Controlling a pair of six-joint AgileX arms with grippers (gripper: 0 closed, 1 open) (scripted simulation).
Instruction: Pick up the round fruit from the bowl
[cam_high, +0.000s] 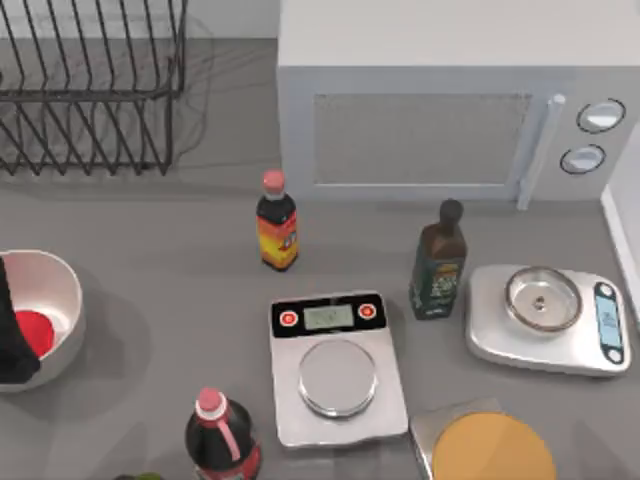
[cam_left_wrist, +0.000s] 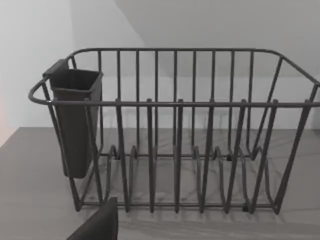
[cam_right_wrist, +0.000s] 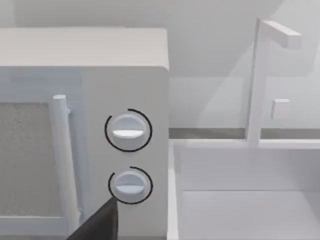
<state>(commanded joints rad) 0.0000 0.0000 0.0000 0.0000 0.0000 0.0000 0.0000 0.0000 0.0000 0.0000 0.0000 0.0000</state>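
The white bowl (cam_high: 60, 290) stands at the table's left edge. The round fruit (cam_high: 37, 330), a plain red ball, lies inside it on the left. A black part of my left arm (cam_high: 12, 335) hangs over the bowl's left side and hides part of the fruit and rim. A dark piece of my left gripper (cam_left_wrist: 100, 225) juts into the left wrist view, which faces the dish rack. A dark piece of my right gripper (cam_right_wrist: 100, 222) shows in front of the microwave's knobs.
A wire dish rack (cam_high: 90, 90) stands at the back left, a microwave (cam_high: 450, 110) at the back. Two bottles (cam_high: 277, 232) (cam_high: 438, 265), a flat scale (cam_high: 338, 365), a steel-dish scale (cam_high: 545, 315) and a red-capped bottle (cam_high: 222, 440) fill the middle and right.
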